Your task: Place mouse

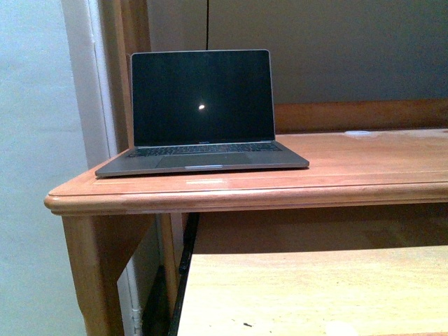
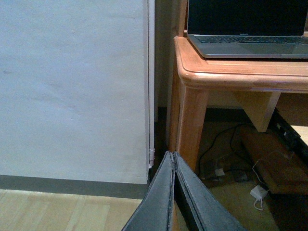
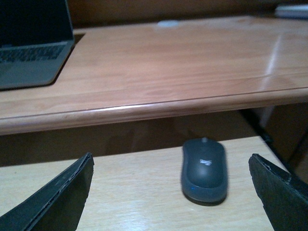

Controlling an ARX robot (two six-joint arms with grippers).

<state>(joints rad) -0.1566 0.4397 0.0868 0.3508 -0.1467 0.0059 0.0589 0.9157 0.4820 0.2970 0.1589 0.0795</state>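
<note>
The mouse, dark grey and oval, lies on a pale wooden lower shelf under the desk top; it shows only in the right wrist view. My right gripper is open wide, its two dark fingers either side of the mouse and short of it, touching nothing. My left gripper is shut and empty, its fingers pressed together, low beside the desk's left leg. Neither gripper nor the mouse shows in the front view.
An open laptop with a dark screen stands on the reddish wooden desk at its left end; it also shows in the left wrist view and the right wrist view. Cables and adapters lie under the desk. A white wall panel is left.
</note>
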